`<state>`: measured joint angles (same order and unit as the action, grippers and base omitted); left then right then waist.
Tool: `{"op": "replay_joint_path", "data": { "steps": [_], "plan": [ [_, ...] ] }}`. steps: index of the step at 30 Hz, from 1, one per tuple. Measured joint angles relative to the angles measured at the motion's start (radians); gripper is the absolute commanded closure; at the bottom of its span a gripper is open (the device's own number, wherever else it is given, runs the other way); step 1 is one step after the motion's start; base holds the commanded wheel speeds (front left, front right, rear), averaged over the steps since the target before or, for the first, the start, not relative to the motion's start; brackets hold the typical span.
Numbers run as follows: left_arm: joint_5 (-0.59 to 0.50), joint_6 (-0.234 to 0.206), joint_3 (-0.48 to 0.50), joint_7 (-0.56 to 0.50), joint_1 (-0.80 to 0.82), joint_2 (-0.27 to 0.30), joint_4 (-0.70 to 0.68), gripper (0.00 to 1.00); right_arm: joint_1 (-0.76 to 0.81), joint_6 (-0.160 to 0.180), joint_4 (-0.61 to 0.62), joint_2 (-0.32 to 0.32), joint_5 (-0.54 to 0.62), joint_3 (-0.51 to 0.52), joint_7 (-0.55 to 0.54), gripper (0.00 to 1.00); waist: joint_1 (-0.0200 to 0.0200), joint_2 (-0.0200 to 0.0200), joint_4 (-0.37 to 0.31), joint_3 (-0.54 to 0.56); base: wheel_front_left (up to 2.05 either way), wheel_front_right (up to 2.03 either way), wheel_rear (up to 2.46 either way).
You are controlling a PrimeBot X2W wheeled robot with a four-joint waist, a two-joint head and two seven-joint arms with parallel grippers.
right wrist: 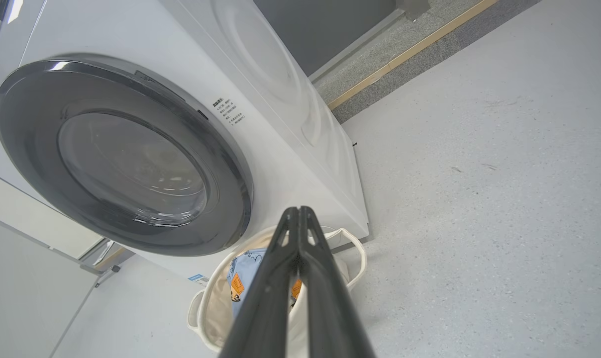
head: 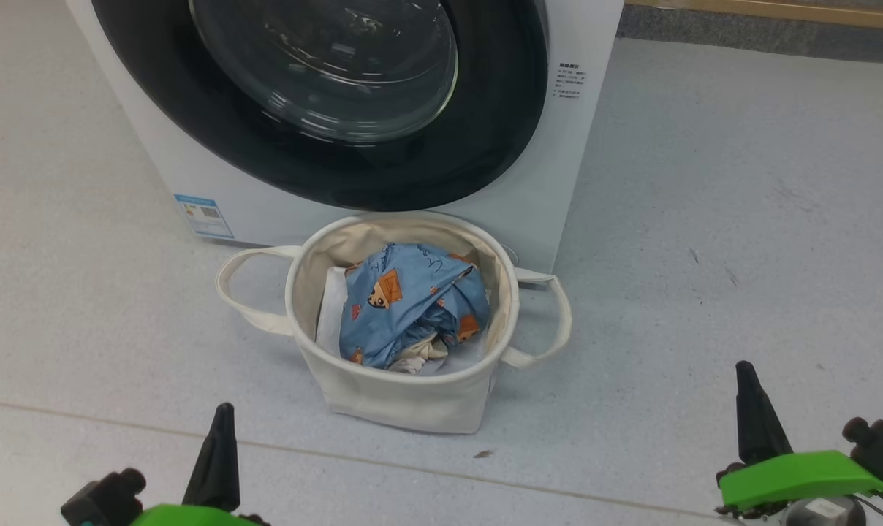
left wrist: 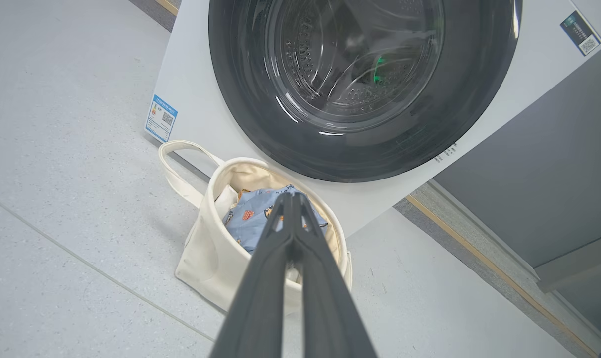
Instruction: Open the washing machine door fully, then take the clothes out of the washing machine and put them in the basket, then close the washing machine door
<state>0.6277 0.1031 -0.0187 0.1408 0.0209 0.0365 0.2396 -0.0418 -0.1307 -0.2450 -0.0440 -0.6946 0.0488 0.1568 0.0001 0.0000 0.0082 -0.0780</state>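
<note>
Step in hand: I judge this to be the very end of the task. The unloading looks finished and the door looks closed.
Washing machine door [head: 321,95]: it lies flat against the front of the washing machine [head: 558,161]. In the right wrist view I see no gap at its edge, but I cannot tell whether the latch has caught.
Drum: through the glass in the left wrist view I see only bare perforated metal and no fabric.
Clothes [head: 405,307]: the blue printed bundle sits inside the basket [head: 405,402], with a cream part showing at the bottom. It is tucked beside a white sheet [head: 330,307] against the basket's left wall, and nothing hangs over the rim.
Basket position: it stands upright on the floor [head: 705,256], just in front of the machine and below the door, with both handles drooping outward.
Left claw [head: 224,413]: the fingers are pressed fully together and hold nothing. It is low and near me, well apart from the basket.
Right claw [head: 748,387]: the fingers are closed tip to tip and it is empty. It is off to the basket's right and touches nothing.
Next move: I would confirm the latch. If I doubt it, a gentle push on the black rim with a closed claw would do, kept off the glass bowl.
Risk: the basket stands right under the door, so a low reach could knock it over.
</note>
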Motion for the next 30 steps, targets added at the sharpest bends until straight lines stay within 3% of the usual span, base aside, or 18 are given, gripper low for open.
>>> {"op": "replay_joint_path", "data": {
  "steps": [30],
  "plan": [
    [0.342, 0.004, 0.031, -0.088, 0.010, 0.001, 0.011, 1.00, -0.004, 0.000, -0.007, -0.005, -0.328, 0.015, -0.078, 1.00, 0.0000, 0.0000, -0.003, 0.026, 0.00, 0.00, 0.00]
  ]
}}
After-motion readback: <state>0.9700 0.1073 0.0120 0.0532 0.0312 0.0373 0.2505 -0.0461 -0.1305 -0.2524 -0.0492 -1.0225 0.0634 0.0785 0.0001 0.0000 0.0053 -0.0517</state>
